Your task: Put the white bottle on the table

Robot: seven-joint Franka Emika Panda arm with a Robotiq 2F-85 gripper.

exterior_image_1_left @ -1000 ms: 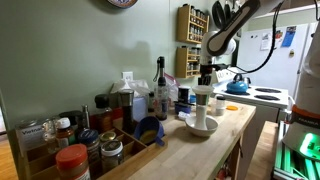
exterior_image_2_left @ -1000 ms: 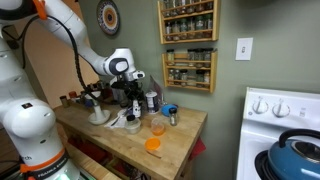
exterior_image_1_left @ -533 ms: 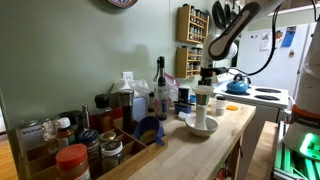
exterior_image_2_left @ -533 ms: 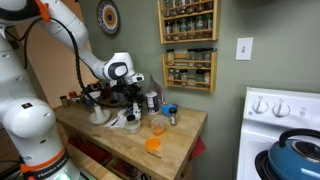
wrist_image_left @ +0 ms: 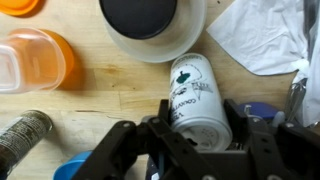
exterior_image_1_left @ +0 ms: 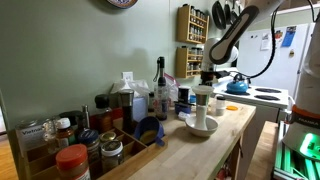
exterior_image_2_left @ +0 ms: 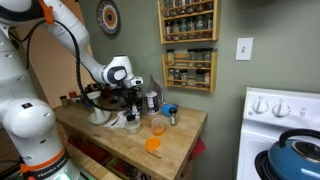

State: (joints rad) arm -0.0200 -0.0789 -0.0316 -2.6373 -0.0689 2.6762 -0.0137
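In the wrist view the small white bottle [wrist_image_left: 195, 90], with dark print on its side and a shaker top, lies sideways between my gripper's [wrist_image_left: 200, 122] black fingers, which are shut on it. It hangs just above the light-wood table [wrist_image_left: 110, 95]. In both exterior views the gripper [exterior_image_1_left: 208, 76] [exterior_image_2_left: 131, 97] hovers low over the table [exterior_image_1_left: 205, 150] [exterior_image_2_left: 178, 133], beside the white cup stacked on a white bowl [exterior_image_1_left: 203, 108]. The bottle is too small to make out there.
Under the gripper are a clear container with a black lid [wrist_image_left: 150, 25], an orange-lidded clear container [wrist_image_left: 35, 58], a white cloth [wrist_image_left: 262, 35] and a metal shaker [wrist_image_left: 20, 135]. A dark glass bottle [exterior_image_1_left: 160, 88] and jars crowd the wall side. The white stove [exterior_image_1_left: 262, 97] adjoins the table.
The arm has shifted slightly beside the cup and bowl; the gripper stays shut on the white bottle.
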